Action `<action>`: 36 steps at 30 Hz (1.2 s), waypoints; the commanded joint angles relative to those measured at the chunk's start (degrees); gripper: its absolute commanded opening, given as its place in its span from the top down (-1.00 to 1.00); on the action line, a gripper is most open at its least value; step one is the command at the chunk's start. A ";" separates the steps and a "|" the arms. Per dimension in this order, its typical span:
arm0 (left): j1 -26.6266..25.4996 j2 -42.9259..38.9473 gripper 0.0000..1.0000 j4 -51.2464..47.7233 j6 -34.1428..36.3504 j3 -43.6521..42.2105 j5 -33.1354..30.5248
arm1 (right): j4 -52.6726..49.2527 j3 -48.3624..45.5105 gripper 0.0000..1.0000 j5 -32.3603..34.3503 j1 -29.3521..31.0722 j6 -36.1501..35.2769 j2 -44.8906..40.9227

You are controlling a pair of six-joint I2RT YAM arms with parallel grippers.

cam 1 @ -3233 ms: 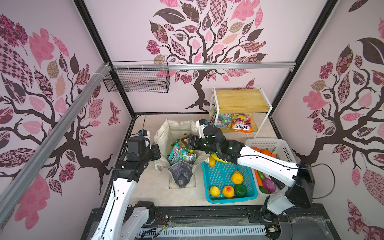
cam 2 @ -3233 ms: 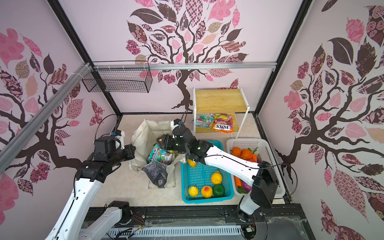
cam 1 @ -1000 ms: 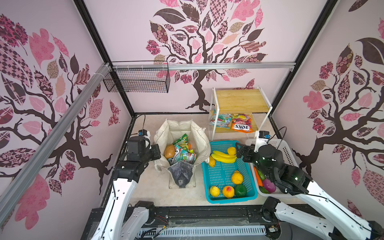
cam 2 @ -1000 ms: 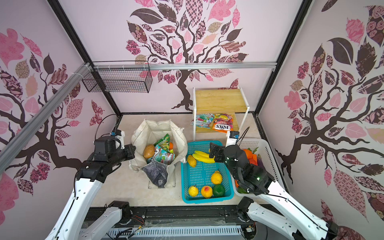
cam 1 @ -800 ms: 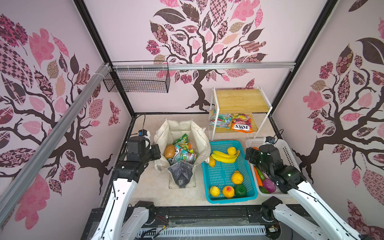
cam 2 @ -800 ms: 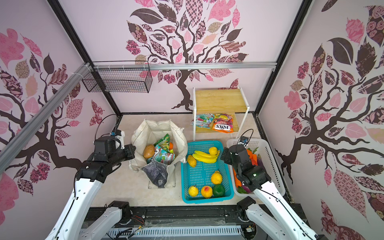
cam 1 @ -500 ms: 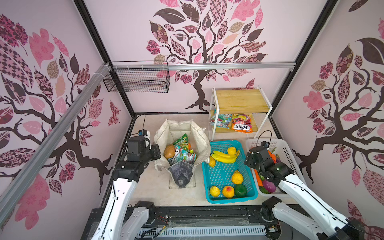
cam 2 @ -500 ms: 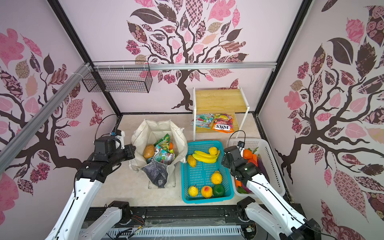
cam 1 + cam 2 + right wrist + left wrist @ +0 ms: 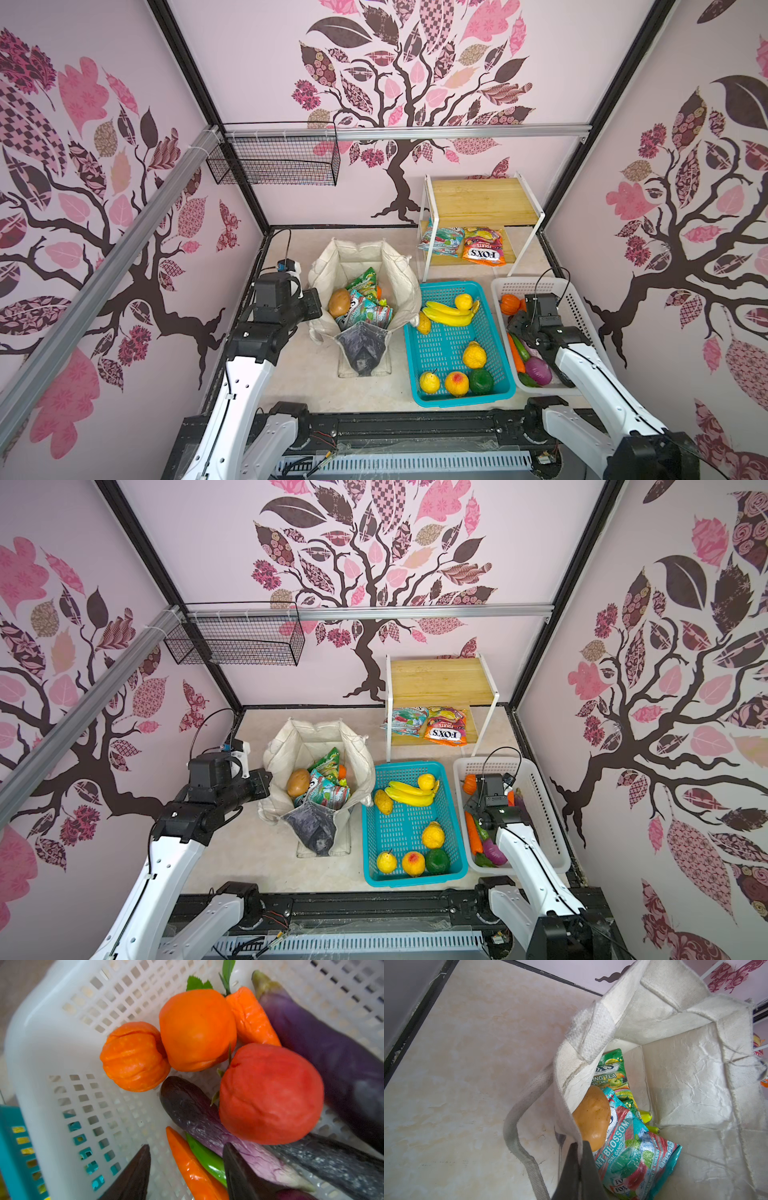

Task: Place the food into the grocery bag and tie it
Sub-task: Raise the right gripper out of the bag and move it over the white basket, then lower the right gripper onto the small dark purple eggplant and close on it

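The left tool [image 9: 579, 1147] is clamped on the grocery bag [image 9: 685, 1076] rim. The right tool [image 9: 186, 1147] hangs part-open and empty over the white basket [image 9: 41, 1064].

grocery bag [image 9: 357, 259]: off-white, grey marbled | teal basket [image 9: 453, 285] | white basket [image 9: 515, 284] | walls [image 9: 257, 75]: pink, tree-patterned

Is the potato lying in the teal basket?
No, the potato lies inside the bag, beside the packets.
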 commanded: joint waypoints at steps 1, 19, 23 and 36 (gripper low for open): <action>-0.05 -0.93 1.00 0.68 0.03 -1.43 1.65 | 0.67 -0.20 -0.04 2.07 -0.15 -0.21 0.57; -2.34 -0.04 1.00 0.95 -0.03 -1.41 3.23 | -0.84 3.32 -0.58 1.35 -0.19 -6.63 15.15; -2.46 -0.43 1.00 0.95 -0.03 -1.37 2.99 | -0.05 2.38 -0.53 1.26 -0.16 -6.36 16.51; -2.38 -0.71 1.00 0.55 0.11 -1.37 0.84 | 2.02 1.58 -0.30 0.96 -0.21 -5.25 18.32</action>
